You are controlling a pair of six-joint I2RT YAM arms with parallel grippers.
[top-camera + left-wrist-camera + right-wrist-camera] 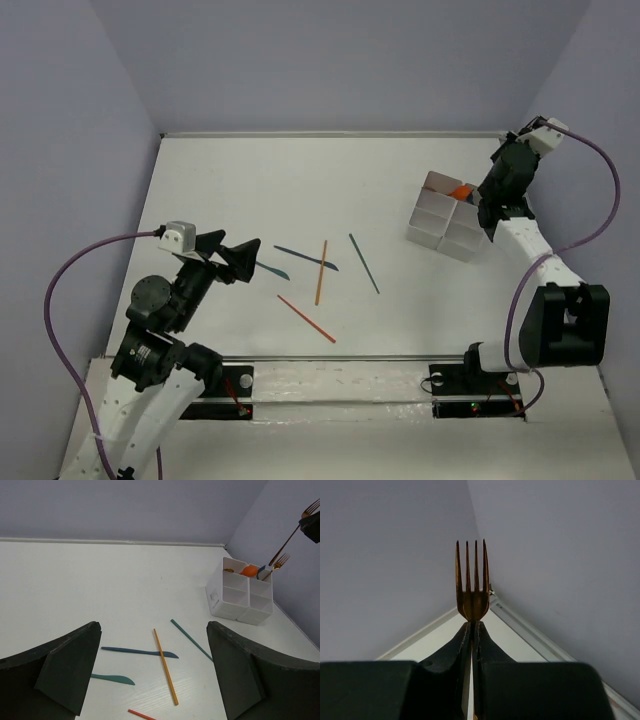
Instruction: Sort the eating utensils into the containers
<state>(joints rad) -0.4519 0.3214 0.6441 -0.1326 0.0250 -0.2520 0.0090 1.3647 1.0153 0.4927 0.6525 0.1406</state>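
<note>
My right gripper (471, 625) is shut on an orange fork (472, 587), tines pointing up. In the left wrist view that gripper (309, 526) hangs above the containers (240, 592), a white four-compartment box, with the held fork (286, 544) slanting handle-down toward a back compartment. A second fork (278, 561) and an orange spoon (248, 571) stand in the back compartments. My left gripper (154, 625) is open and holds nothing, above loose utensils: a dark blue knife (140, 652), a teal knife (112, 679), an orange stick (165, 666), a teal stick (191, 639) and a red stick (142, 714).
From above, the containers (447, 220) sit at the right, next to the right arm (510, 175). The utensils lie mid-table around the orange stick (321, 272), just right of my left gripper (240, 258). Purple cables loop beside both arms. Walls enclose the table.
</note>
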